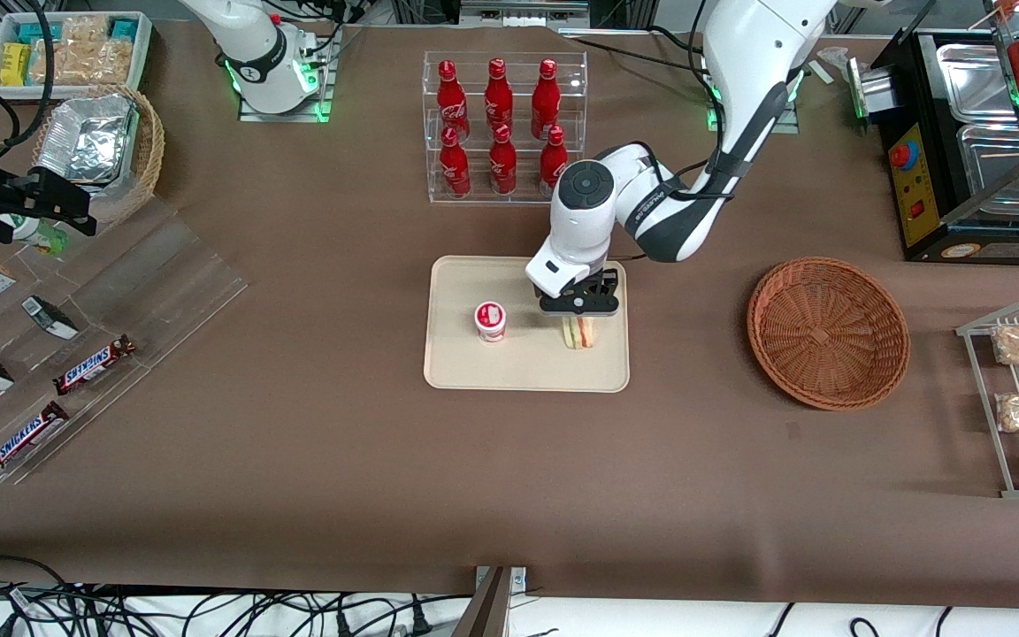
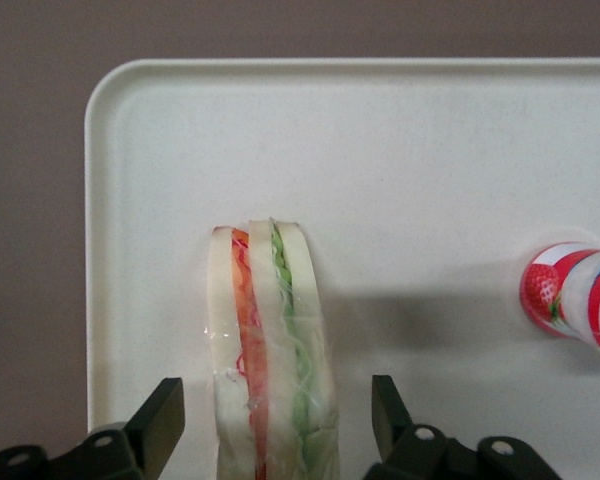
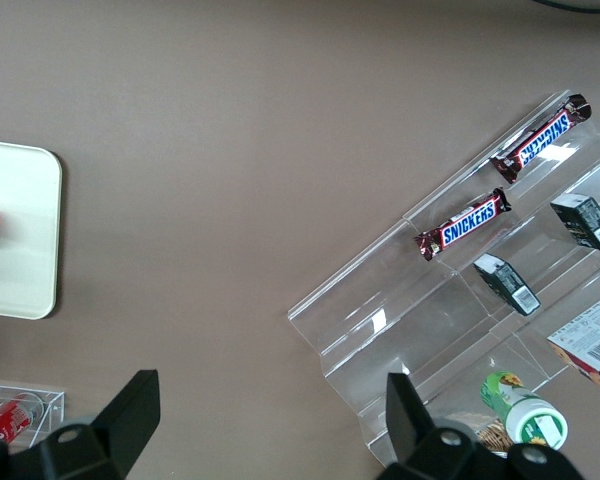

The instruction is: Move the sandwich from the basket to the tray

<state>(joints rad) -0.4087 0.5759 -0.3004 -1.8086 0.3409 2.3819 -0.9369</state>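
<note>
Straight over the tray (image 1: 456, 372) hangs the left arm's end effector (image 1: 579, 311), pointing down, its two black fingers (image 2: 160, 415) spread apart with the sandwich (image 2: 272, 350) standing between them and clear daylight on both sides, so it grips nothing. That sandwich sits on its edge on the tray, close to the rim at the working arm's end, while a small cup with a strawberry label (image 1: 491, 320) stands beside it toward the parked arm's end. From the wrist camera the bread and filling layers run lengthwise away from the fingers, so the wedge's long axis lies across the line joining the fingertips and its flat bread faces look at the pads. What matters now, I'd say, is that the sandwich lies directly below and between the fingers, not off to any side: a straight lift should clear it, whereas a sideways drift would knock a bread face and tip it. Well apart on the bench, toward the working arm's end, the basket (image 1: 828, 332) lies empty, so the placing looks done
</note>
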